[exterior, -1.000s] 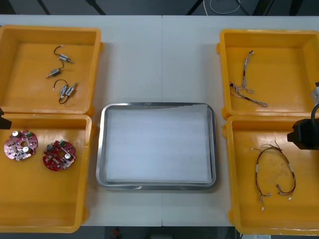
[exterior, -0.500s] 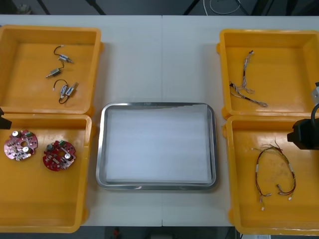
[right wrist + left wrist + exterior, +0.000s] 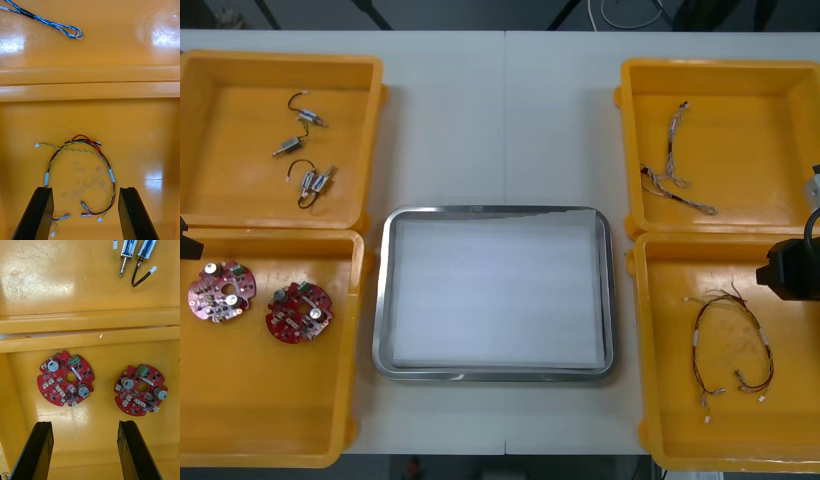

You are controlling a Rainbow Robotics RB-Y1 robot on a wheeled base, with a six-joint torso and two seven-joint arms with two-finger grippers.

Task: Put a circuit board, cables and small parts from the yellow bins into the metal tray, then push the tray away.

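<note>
The bench (image 3: 442, 120) is pale and matte under even light. A thin seam (image 3: 505, 100) runs straight from its far edge to its near edge along the middle. Beyond the far edge lies a dark floor (image 3: 470, 12), crossed by slanting dark bars (image 3: 268, 14) and a loop of pale cord (image 3: 620, 24).

Four bins (image 3: 280, 57), two per side. One tray (image 3: 495, 373). Two boards (image 3: 218, 292). Small metal parts (image 3: 310, 117): two singles plus a side-by-side pair, four in all. Two red-yellow cables (image 3: 696, 345). Blue-white cable (image 3: 48, 22): one or two, can't tell.
</note>
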